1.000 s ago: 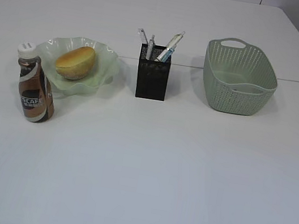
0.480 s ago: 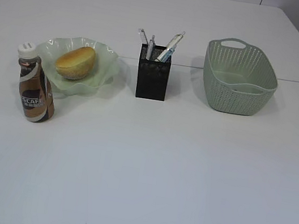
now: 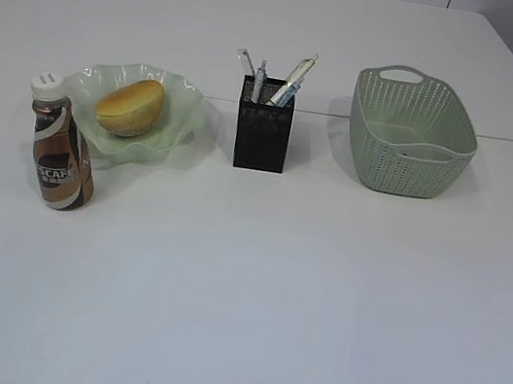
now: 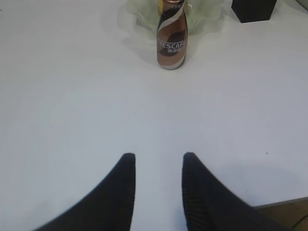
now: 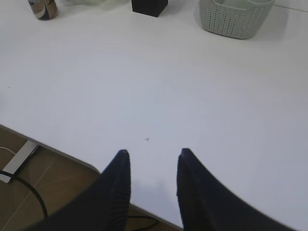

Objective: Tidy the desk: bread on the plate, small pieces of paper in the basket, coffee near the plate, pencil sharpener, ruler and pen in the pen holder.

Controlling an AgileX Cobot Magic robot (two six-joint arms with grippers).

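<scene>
From the front, the bread (image 3: 130, 106) lies on the plate (image 3: 183, 101), the coffee (image 3: 59, 154) stands just beside it, pens stick up from the pen holder (image 3: 262, 138), and the basket (image 3: 411, 134) sits to the right; no gripper shows.

The left gripper (image 4: 159, 160), part open and empty, hovers over bare table (image 4: 72, 96), coffee straight ahead, well apart.

The right gripper (image 5: 152, 156), likewise open and empty, hangs at the table's near edge, basket far ahead.

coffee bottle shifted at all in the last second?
No. The coffee bottle stands at the same spot in the exterior view, upright just left-front of the plate, with the same gap to the pen holder.
</scene>
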